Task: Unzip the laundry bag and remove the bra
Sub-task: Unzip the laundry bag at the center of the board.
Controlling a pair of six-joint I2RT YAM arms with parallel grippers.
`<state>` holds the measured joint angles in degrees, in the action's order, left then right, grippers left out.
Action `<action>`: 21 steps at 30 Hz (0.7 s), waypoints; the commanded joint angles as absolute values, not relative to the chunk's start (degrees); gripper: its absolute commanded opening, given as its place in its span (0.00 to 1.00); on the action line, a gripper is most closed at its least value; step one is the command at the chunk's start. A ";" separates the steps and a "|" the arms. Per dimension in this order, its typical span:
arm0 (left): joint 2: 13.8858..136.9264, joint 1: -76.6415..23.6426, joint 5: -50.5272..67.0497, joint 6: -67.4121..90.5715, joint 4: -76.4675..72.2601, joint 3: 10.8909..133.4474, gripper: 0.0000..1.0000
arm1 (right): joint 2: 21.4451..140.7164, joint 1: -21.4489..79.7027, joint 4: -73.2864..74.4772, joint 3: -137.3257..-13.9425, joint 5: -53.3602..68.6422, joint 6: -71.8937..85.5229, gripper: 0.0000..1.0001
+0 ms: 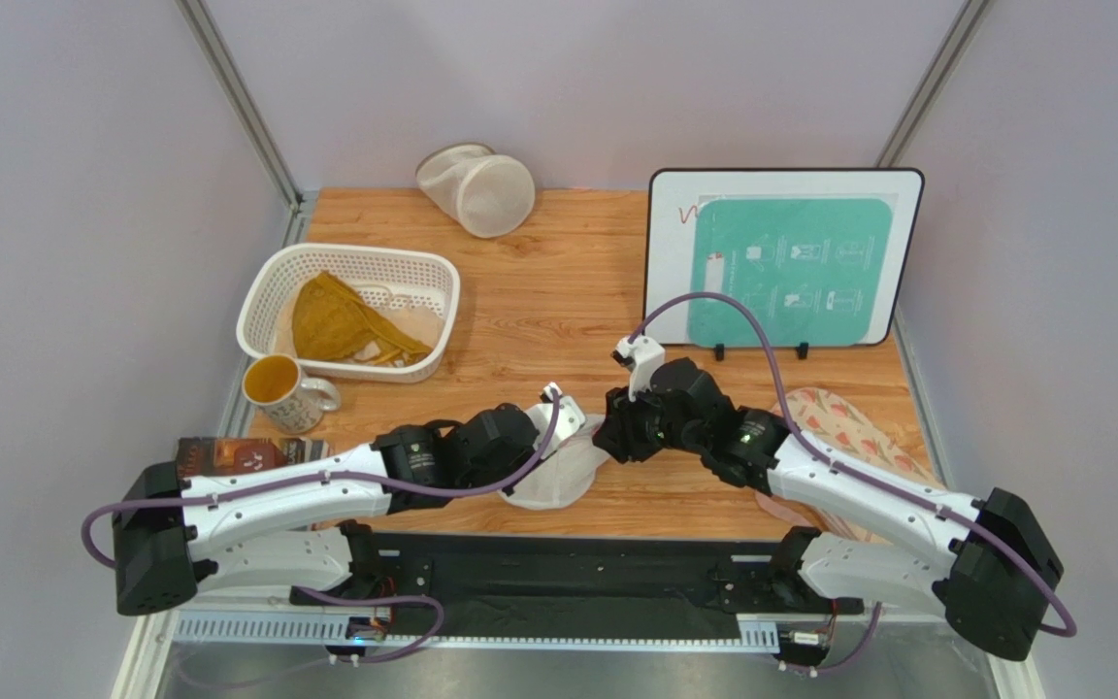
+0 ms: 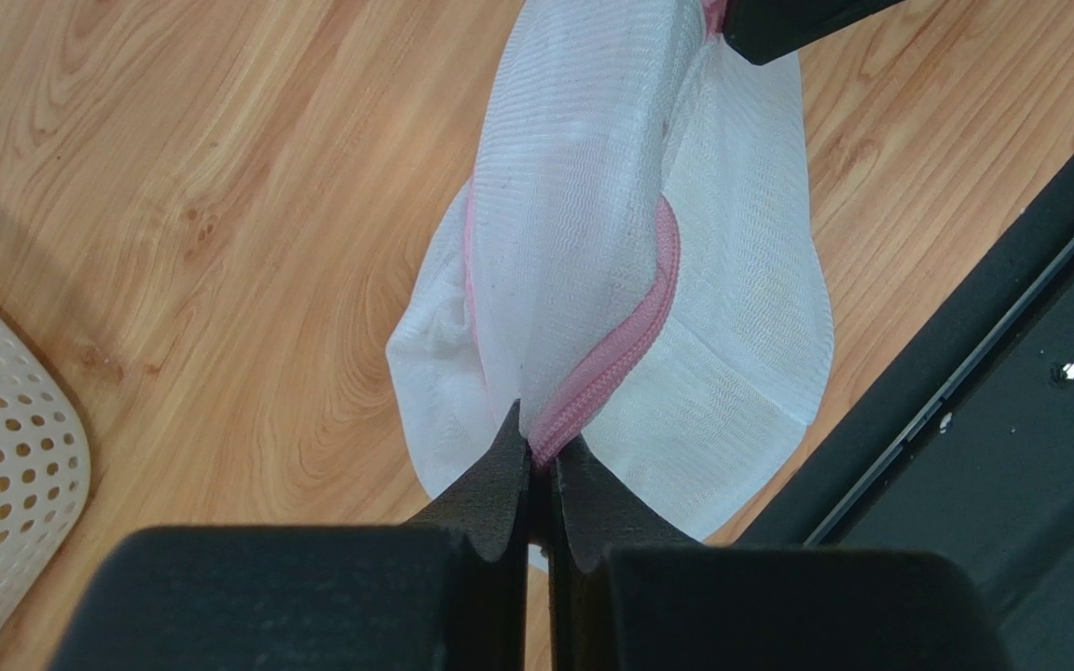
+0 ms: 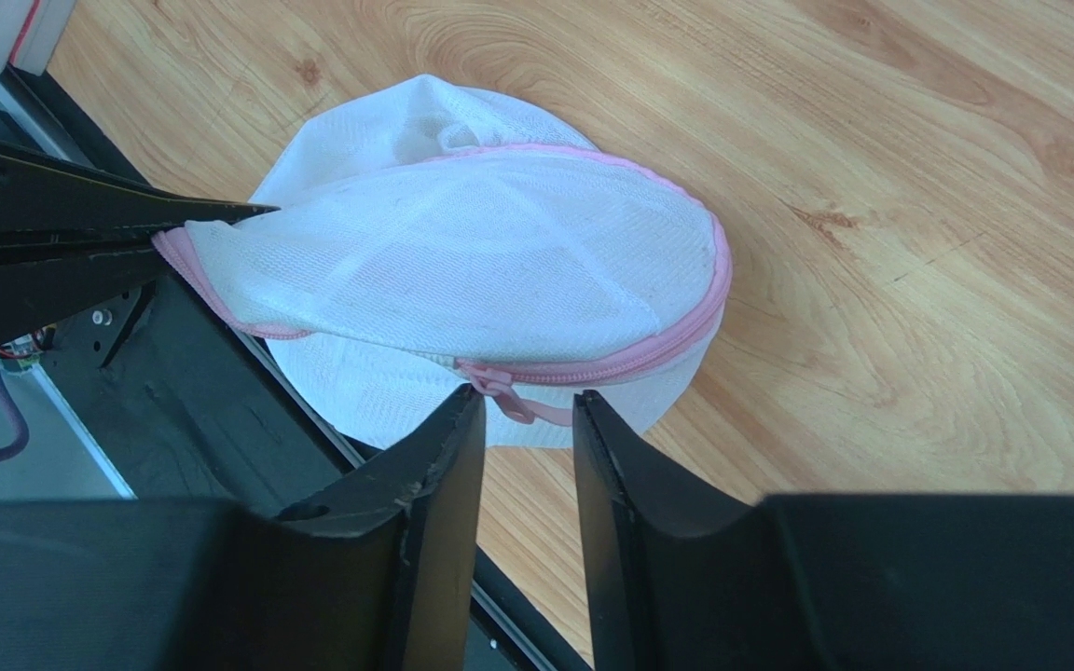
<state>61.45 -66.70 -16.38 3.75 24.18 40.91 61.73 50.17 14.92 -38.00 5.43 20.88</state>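
Right at the left claw (image 2: 536, 450), the fingertips are pinched shut on the pink zipper trim (image 2: 613, 350) of the laundry bag (image 2: 578, 182). The white mesh dome stretches away from the tips, creased along that seam. Opposite, the right claw (image 3: 526, 408) has its jaws slightly parted. The pink zipper pull (image 3: 501, 389) lies just at the mouth of the gap, unclamped. Ahead of that claw the bag rests on the wooden tabletop (image 3: 921, 210), and its zipper looks closed along the rim where it shows. The bra cannot be made out through the mesh.

Farther off, left of and beyond the left claw, sit a mug (image 1: 276, 386) and a white perforated basket (image 1: 288, 284) holding a mustard-yellow garment (image 1: 329, 318). To the right of the right claw, a pink patterned cloth (image 1: 849, 423) lies under that arm. Beyond that claw a white-framed green board (image 1: 784, 255) stands upright. Farthest away, a cream cylindrical mesh bag (image 1: 480, 190) lies on its side.
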 commanded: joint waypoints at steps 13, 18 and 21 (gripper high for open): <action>60.56 -67.15 -15.64 5.80 26.28 41.66 0.00 | 63.37 50.45 10.46 -41.13 5.54 19.69 0.11; 59.95 -67.15 -18.10 7.12 27.51 41.49 0.00 | 61.26 50.36 13.44 -40.87 0.80 19.86 0.00; 58.98 -67.15 -19.33 7.64 27.86 41.22 0.00 | 60.47 49.84 15.29 -40.78 0.09 20.04 0.00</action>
